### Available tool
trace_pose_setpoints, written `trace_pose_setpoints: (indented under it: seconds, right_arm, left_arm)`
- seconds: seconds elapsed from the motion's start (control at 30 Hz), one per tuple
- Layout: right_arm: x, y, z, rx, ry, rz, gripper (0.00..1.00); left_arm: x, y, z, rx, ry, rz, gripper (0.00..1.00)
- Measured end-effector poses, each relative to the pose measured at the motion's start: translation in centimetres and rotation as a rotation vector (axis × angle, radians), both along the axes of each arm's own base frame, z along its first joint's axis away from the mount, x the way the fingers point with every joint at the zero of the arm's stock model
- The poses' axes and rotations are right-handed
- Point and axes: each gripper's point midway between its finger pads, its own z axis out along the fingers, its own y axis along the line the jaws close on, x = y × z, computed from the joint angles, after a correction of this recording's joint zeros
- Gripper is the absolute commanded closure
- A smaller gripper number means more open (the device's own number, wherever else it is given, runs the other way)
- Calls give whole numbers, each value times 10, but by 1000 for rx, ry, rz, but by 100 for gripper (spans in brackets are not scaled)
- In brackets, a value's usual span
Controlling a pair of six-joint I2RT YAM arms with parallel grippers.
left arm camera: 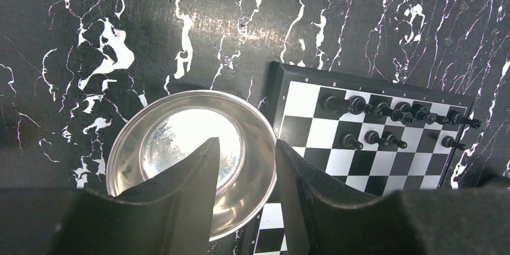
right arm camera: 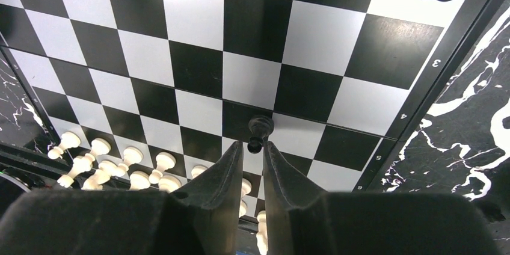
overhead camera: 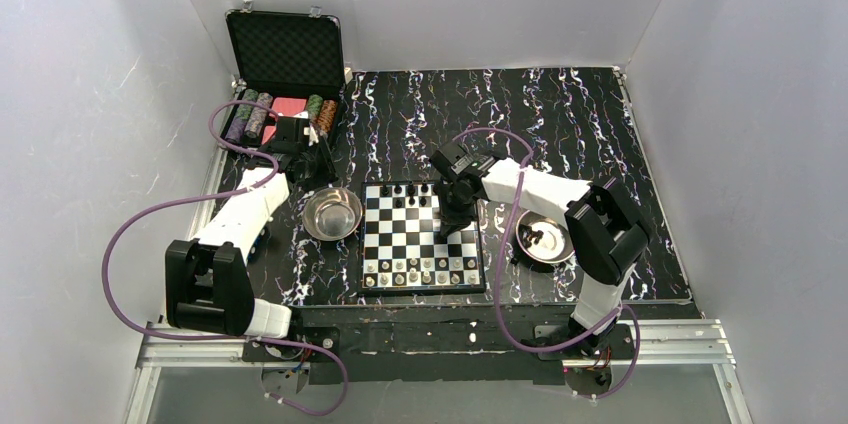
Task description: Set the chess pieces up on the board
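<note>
the board lies flat at the middle of the marbled black table, with the black chess pieces along its far rows and the pale ones along its near rows. the right gripper hangs over the right part of the board, about midway between those rows. its jaws are drawn close with only a narrow slit between them, and a lone black pawn stands right at their tips; i cannot tell whether they pinch it. the left gripper hovers over an empty steel bowl just left of the board, jaws parted with nothing between them. a second bowl right of the board holds a few pieces.
</note>
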Motion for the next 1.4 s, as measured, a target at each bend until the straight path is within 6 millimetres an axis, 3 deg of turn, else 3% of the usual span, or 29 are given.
trace_pose_setpoints:
  seconds: [0.97, 1.23, 1.4]
  right_arm:
    - [9, -1, 0, -48, -30, 6, 87]
    - [48, 26, 35, -7, -127, 19, 87]
    - [62, 29, 32, -12, -133, 13, 87]
  left_arm:
    - [0, 1, 0, -9, 1, 1, 63]
    - [0, 2, 0, -11, 2, 2, 63]
    - [-2, 2, -2, -12, 9, 2, 63]
